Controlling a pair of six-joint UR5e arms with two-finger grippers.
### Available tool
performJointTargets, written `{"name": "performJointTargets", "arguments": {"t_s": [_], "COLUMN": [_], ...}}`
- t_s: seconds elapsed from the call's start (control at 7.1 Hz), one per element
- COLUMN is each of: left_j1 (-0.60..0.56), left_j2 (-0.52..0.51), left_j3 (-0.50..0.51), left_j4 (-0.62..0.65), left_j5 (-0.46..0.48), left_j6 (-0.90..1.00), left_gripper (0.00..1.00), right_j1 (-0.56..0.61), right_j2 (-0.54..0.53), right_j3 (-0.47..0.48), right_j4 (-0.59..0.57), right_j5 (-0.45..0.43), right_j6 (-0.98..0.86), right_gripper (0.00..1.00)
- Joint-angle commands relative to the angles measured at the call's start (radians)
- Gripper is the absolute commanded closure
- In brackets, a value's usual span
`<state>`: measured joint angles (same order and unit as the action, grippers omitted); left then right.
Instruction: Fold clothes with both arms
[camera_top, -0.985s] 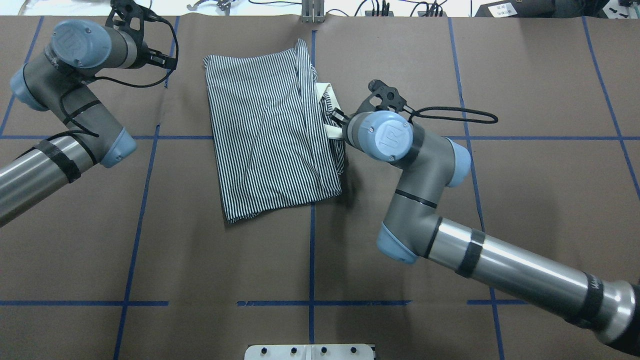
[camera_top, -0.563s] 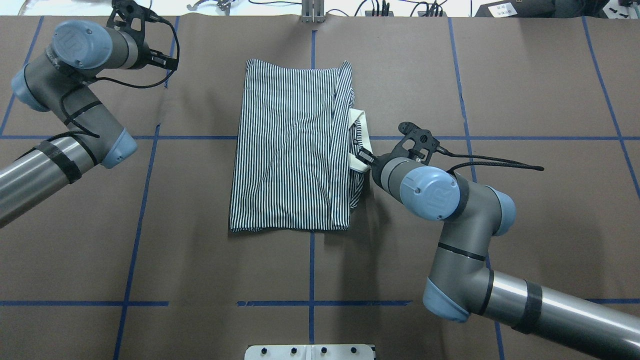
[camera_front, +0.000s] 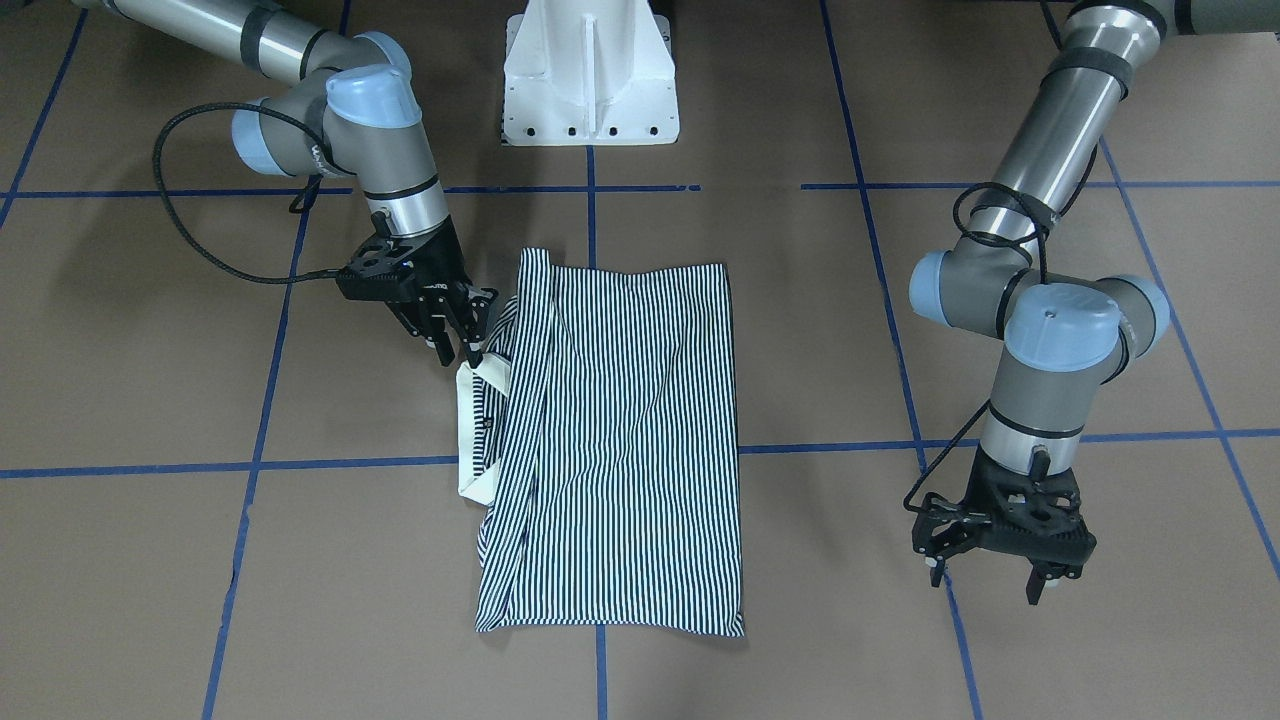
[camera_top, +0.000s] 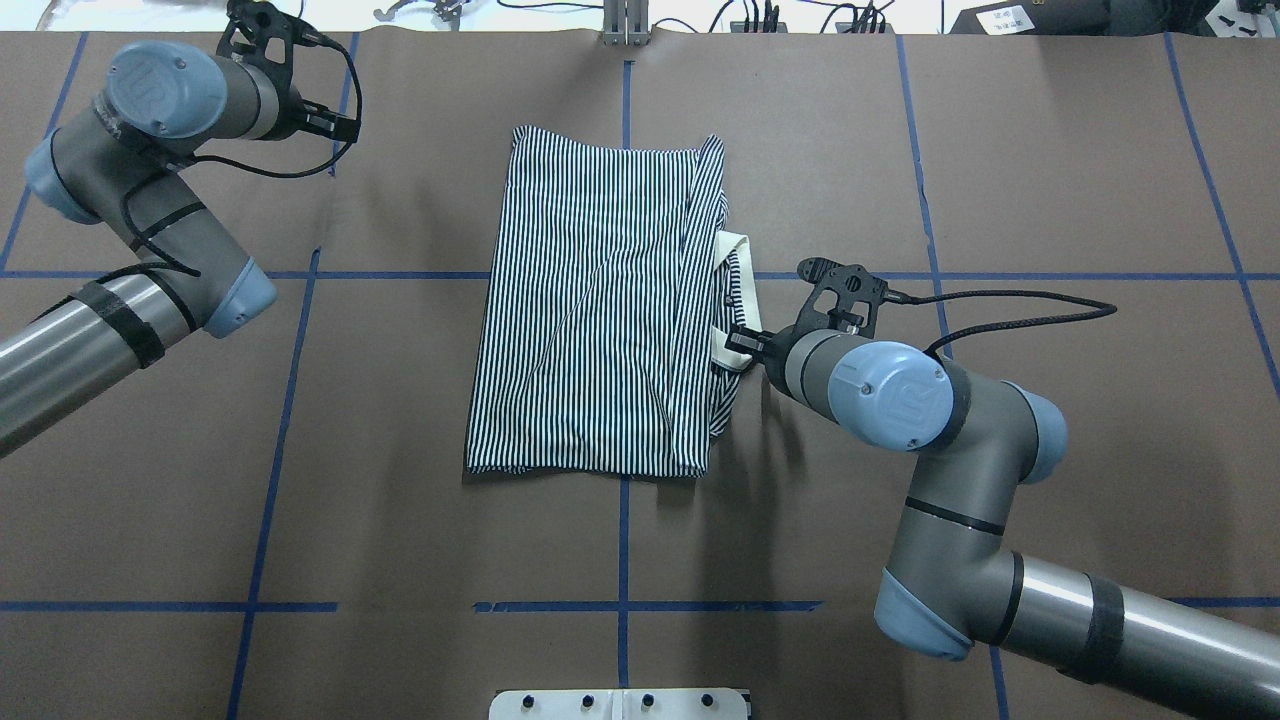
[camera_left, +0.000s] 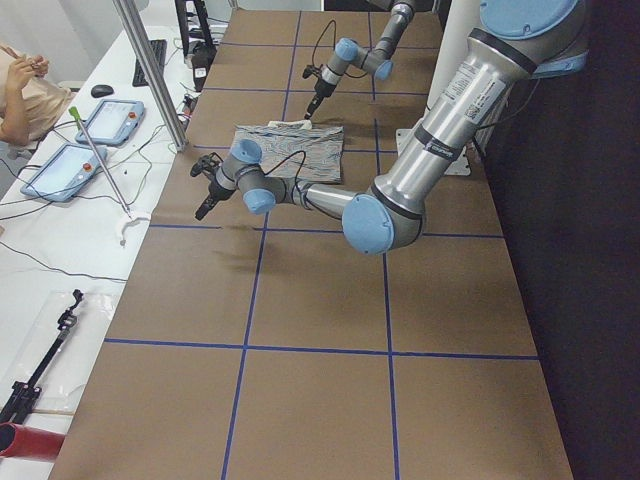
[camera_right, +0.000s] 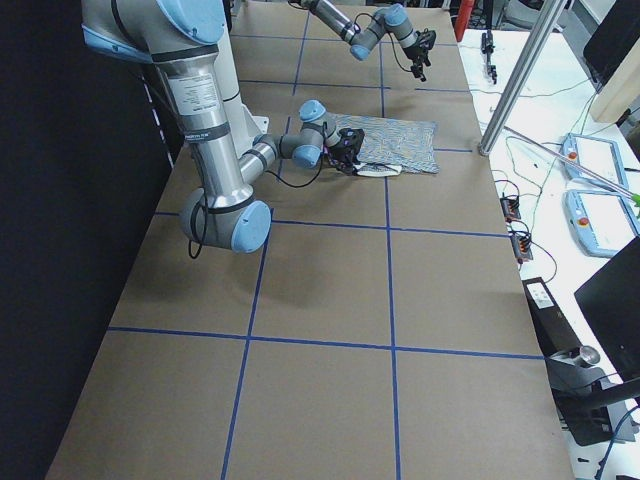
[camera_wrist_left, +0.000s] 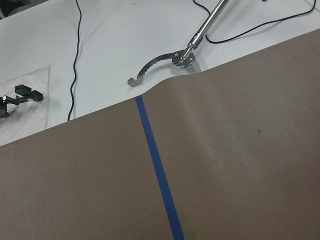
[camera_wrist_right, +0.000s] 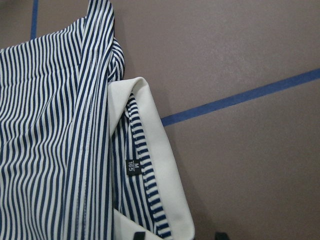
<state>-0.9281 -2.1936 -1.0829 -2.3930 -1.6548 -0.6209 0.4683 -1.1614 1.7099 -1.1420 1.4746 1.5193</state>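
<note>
Right gripper (camera_front: 462, 333) partly open and opening at the cream collar (camera_front: 470, 425) of the striped polo shirt (camera_front: 625, 440), fingertips at the collar's end nearest the robot. Shirt folded into a rectangle, flat on the brown table (camera_front: 150, 560) across the central blue tape line (camera_top: 624, 560), collar poking out on the robot's right. Left gripper (camera_front: 990, 575) well off to the side, fingers spread, holding nothing, above bare table.

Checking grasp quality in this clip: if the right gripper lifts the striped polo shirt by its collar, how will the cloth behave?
The polo shirt is probably floppy: it lies flat with soft wrinkles, so it would hang and unfold. The cream collar looks somewhat firmer, holding a folded edge. The right gripper at one end would likely tilt it unevenly.
</note>
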Motion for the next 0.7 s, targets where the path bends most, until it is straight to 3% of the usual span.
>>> {"name": "performJointTargets", "arguments": {"t_s": [0.0,0.28,0.42,0.56], "left_j1": [0.000,0.000,0.000,0.000], "left_j2": [0.002,0.002,0.002,0.002], "left_j3": [0.000,-0.002,-0.003,-0.006], "left_j4": [0.000,-0.002,-0.002,-0.002], "left_j5": [-0.010,-0.029,-0.030,-0.030], "left_j6": [0.001,0.000,0.000,0.000], "left_gripper": [0.00,0.00,0.00,0.00], "right_j1": [0.017,-0.037,-0.084,-0.101], "right_j2": [0.110,0.260,0.270,0.269], "right_j3": [0.031,0.022,0.017,0.011], "right_j4": [-0.251,-0.511,-0.530,-0.536], "right_j5": [0.066,0.069,0.067,0.069], "right_j6": [-0.140,-0.250,-0.280,-0.303], "right_gripper": [0.00,0.00,0.00,0.38]}}
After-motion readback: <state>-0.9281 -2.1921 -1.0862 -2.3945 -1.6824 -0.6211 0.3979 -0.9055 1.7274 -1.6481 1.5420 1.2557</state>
